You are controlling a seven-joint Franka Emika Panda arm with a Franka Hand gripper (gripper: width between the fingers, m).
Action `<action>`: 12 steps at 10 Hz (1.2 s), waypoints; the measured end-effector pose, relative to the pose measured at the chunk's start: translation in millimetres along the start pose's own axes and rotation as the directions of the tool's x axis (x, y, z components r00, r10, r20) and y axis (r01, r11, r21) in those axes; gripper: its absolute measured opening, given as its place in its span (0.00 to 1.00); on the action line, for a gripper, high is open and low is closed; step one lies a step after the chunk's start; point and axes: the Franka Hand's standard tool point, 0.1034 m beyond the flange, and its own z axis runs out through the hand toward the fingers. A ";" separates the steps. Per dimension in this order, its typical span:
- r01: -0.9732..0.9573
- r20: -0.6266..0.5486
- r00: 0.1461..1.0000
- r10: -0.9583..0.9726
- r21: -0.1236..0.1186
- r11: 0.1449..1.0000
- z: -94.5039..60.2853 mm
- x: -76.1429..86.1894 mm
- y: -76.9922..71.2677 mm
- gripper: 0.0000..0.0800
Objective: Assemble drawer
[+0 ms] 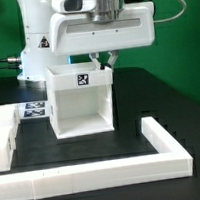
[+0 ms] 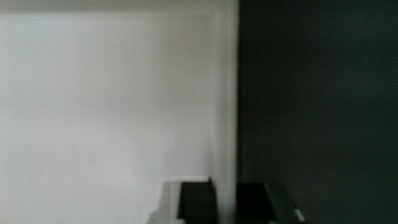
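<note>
The white box shell (image 1: 84, 110) of the drawer stands upright in the middle of the black table, its open side facing the camera and a marker tag (image 1: 83, 81) on its front panel above the opening. My gripper (image 1: 107, 59) is at the top of the shell's wall on the exterior view's right, reaching down from above. In the wrist view the white wall (image 2: 107, 100) fills one half, and my gripper (image 2: 237, 205) straddles its thin edge with a dark finger (image 2: 196, 205) close on each side. A white part (image 1: 2, 139), perhaps the tray, lies at the exterior view's left edge, cut off.
The marker board (image 1: 31, 109) lies flat to the exterior view's left of the shell. A low white rail (image 1: 106, 171) borders the table's front and right. The robot's base (image 1: 36, 45) stands behind the shell. The dark table (image 2: 320, 100) shows beside the wall.
</note>
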 end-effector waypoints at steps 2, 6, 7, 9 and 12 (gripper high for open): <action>-0.002 -0.014 1.000 0.002 0.002 1.000 -2.2 22.2 2.8 0.05; -0.036 -0.034 0.999 0.037 0.014 0.999 -4.5 85.2 24.0 0.05; -0.048 -0.041 0.998 0.048 0.016 0.999 -5.0 97.8 29.3 0.05; -0.111 -0.073 0.991 0.112 0.026 0.994 -7.0 135.2 28.8 0.05; -0.202 -0.105 0.973 0.206 0.047 0.978 -7.9 165.7 10.9 0.05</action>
